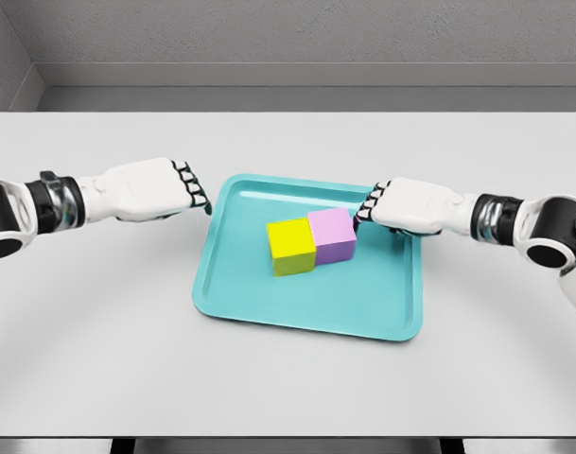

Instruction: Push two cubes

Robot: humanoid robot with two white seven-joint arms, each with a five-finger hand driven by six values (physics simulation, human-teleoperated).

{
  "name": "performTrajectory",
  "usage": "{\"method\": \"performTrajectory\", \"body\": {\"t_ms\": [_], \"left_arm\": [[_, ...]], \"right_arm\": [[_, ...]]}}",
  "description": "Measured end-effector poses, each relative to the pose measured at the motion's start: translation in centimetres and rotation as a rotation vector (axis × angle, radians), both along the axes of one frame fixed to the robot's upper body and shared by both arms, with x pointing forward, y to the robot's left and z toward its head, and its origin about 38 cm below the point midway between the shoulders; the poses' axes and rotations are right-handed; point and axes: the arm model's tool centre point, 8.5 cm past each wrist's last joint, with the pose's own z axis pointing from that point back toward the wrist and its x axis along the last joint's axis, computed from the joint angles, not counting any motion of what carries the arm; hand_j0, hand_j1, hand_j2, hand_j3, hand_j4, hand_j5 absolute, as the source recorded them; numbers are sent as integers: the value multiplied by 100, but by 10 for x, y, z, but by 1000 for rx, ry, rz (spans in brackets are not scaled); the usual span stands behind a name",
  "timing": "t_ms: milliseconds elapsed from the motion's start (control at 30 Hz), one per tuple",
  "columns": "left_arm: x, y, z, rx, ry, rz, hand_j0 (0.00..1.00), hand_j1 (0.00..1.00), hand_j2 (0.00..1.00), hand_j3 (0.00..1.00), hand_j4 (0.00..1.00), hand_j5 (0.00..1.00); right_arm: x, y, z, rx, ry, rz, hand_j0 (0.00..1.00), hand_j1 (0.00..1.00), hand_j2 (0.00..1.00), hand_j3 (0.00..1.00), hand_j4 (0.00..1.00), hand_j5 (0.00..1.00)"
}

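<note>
Desk (98,378): a pale grey surface fills most of the head view, its near edge at the bottom and its far edge against a grey wall.
Tray (269,303): a shallow teal tray with rounded corners lies at the middle of the desk, slightly turned.
Yellow cube (291,246): it sits on the tray near its centre, a little toward the near-left side.
Purple cube (333,235): it sits on the tray just to the right of the yellow cube and slightly farther back; the two cubes touch along one side.
Right hand (393,208): the white arm comes in from the right edge of the desk and reaches over the tray's right rim. The fingers are curled together into a fist, holding nothing, and the dark-tipped knuckles press against the purple cube's right face.
Left hand (165,189): the white arm comes in from the left edge of the desk. The fingers are curled into a fist, holding nothing. It hovers just beside the tray's far-left corner, well apart from the yellow cube.
</note>
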Motion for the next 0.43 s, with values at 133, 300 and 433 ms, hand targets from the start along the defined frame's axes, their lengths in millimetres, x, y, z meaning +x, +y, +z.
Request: {"method": "performTrajectory", "body": {"t_ms": [133, 300, 433], "left_arm": [[-2, 34, 11, -7, 6, 60, 71, 71, 71, 71, 71, 71], [-4, 69, 26, -35, -21, 146, 71, 71, 71, 71, 71, 71], [-2, 78, 35, -44, -40, 169, 72, 72, 72, 72, 72, 72]], "right_arm": [[5, -12, 13, -9, -26, -19, 70, 70, 70, 70, 70, 70], [3, -85, 50, 96, -72, -189, 100, 100, 100, 100, 100, 100], [2, -121, 72, 147, -107, -271, 100, 100, 100, 100, 100, 100]]}}
